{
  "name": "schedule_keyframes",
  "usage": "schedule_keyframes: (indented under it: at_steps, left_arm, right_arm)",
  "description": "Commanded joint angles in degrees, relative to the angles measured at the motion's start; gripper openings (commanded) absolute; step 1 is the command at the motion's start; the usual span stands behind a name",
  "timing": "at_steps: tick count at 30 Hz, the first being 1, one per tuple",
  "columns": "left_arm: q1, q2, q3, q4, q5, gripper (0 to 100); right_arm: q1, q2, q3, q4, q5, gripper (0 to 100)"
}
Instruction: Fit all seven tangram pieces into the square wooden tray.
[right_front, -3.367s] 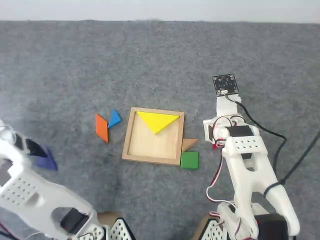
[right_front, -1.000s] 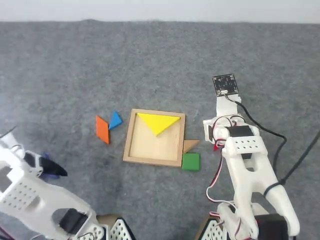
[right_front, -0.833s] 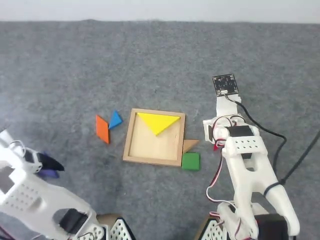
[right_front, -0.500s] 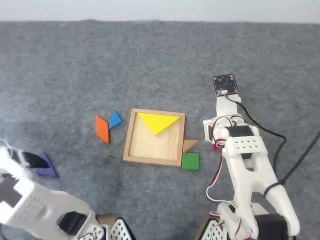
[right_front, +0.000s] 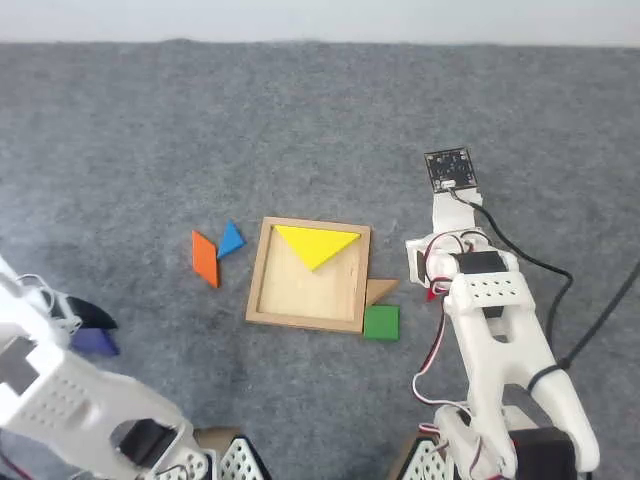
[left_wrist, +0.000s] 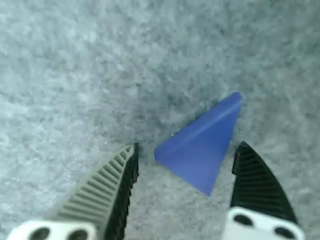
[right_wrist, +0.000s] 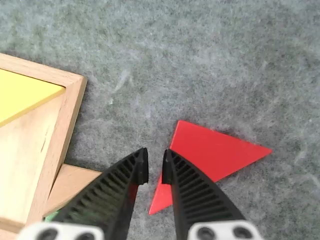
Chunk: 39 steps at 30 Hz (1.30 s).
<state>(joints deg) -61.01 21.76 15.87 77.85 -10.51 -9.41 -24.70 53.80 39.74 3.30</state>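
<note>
My left jaws stand wide, and the dark blue triangle (left_wrist: 200, 145) lies flat on the grey worktop (right_front: 300, 120) between their tips, nearer one tip than the other and not pinched. My right jaws are narrowed to a slit with nothing in it. The red triangle (right_wrist: 212, 150) lies just past their tips. Beside those jaws sits the square wooden tray (right_wrist: 67, 117), holding the yellow triangle (right_wrist: 22, 92), with a tan piece (right_wrist: 70, 187) against its outer edge and the green square (right_front: 381, 322) next to that. The orange parallelogram (right_front: 204, 258) and light blue triangle (right_front: 230, 238) lie beyond the tray, between the two pairs of jaws.
</note>
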Motion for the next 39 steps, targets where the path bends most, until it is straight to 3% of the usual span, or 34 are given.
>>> schedule_keyframes:
  at_steps: [1, 18, 39]
  left_arm:
    - [1.1, 0.8, 0.0, -2.4, 0.4, 29]
    - [3.8, 0.6, 1.5, -2.3, 0.4, 16]
    - [5.4, 0.1, 1.1, 0.2, 0.3, 15]
  right_arm:
    - [0.2, -3.2, -0.4, 0.6, 0.8, 6.1]
    - [0.2, -3.2, -0.4, 0.6, 0.8, 6.2]
    - [0.2, -3.2, -0.4, 0.6, 0.9, 6.2]
